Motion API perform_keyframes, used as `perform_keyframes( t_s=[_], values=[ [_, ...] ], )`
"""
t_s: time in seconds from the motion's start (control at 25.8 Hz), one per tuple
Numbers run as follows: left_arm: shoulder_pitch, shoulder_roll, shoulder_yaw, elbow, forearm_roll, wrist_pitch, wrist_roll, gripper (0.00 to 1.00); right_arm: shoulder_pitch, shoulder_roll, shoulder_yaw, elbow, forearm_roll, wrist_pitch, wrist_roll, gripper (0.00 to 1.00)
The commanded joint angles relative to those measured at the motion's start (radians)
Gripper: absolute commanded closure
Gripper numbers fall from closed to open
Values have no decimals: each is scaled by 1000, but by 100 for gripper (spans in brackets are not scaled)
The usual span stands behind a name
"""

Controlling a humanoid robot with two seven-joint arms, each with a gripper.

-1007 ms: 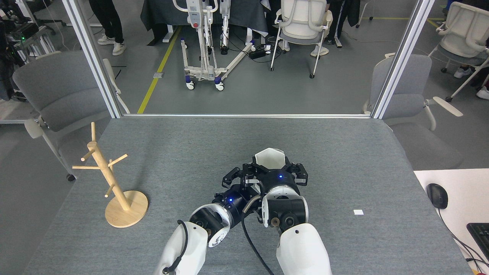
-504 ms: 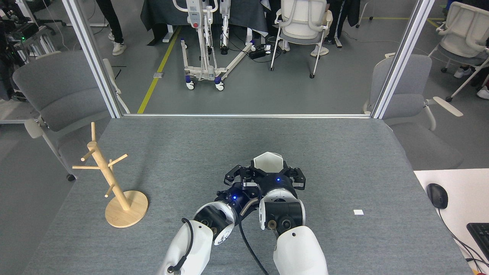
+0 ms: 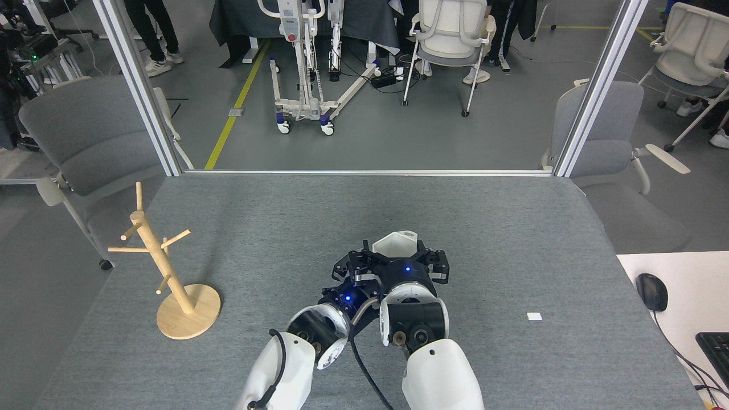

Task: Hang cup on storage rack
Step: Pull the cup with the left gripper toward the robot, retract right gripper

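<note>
The white cup, hexagonal rim up and tilted a little, is held above the middle of the grey table. My right gripper is open around it, with black fingers at both of its sides. My left gripper lies close against the right one on its left. Its tips are hidden under the right wrist, so its state is unclear. The wooden storage rack stands upright on its round base at the table's left, far from both grippers, with bare pegs.
A small white tag lies on the table to the right. A white desk with a mouse and a keyboard adjoins the right edge. Grey chairs stand beyond both far corners, behind metal posts.
Both grippers and the cup have shifted slightly left and toward me. The cup's rim now looks more tilted. The rack has not moved.
</note>
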State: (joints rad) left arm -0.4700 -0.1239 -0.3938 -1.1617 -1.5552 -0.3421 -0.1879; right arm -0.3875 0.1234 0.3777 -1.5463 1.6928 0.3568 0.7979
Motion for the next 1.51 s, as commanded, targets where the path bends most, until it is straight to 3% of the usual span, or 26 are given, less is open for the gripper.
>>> perform_keyframes(
  t_s=[0.0, 0.27, 0.39, 0.5, 0.7, 0.77, 0.89, 1.01, 1.12, 1.28, 1.47],
  values=[
    [16, 1, 1, -10, 0, -100, 5, 100, 9, -1, 20, -3, -8, -24, -63, 0],
    [47, 3, 3, -9, 0, -98, 7, 100, 12, -2, -14, -3, -182, -22, -525, 1],
    [65, 3, 3, -13, 0, -103, 7, 100, 12, -5, -76, -1, -223, -27, -749, 1],
    [74, 10, 3, -18, 0, -106, 8, 100, 7, -16, -155, -1, -246, -50, -882, 1],
    [111, 78, 3, -133, -2, -103, 7, 100, 18, -24, -464, 37, -283, -325, -927, 0],
    [154, 110, 3, -207, -2, -101, 7, 100, 50, -80, -546, 80, -277, -435, -922, 0],
    [238, 173, 4, -309, -2, -101, 7, 100, 82, -208, -571, 129, -278, -470, -922, 0],
    [314, 219, 10, -381, -3, -98, 11, 100, 134, -269, -576, 172, -277, -501, -921, 0],
    [398, 283, 58, -470, -2, -100, 51, 100, 207, -300, -582, 173, -262, -607, -916, 0],
    [496, 365, 139, -532, -2, -100, 119, 100, 299, -307, -648, 170, -182, -783, -916, 0],
    [633, 432, 323, -536, -2, -106, 232, 100, 320, -300, -654, 173, -148, -750, -914, 0]
  ],
)
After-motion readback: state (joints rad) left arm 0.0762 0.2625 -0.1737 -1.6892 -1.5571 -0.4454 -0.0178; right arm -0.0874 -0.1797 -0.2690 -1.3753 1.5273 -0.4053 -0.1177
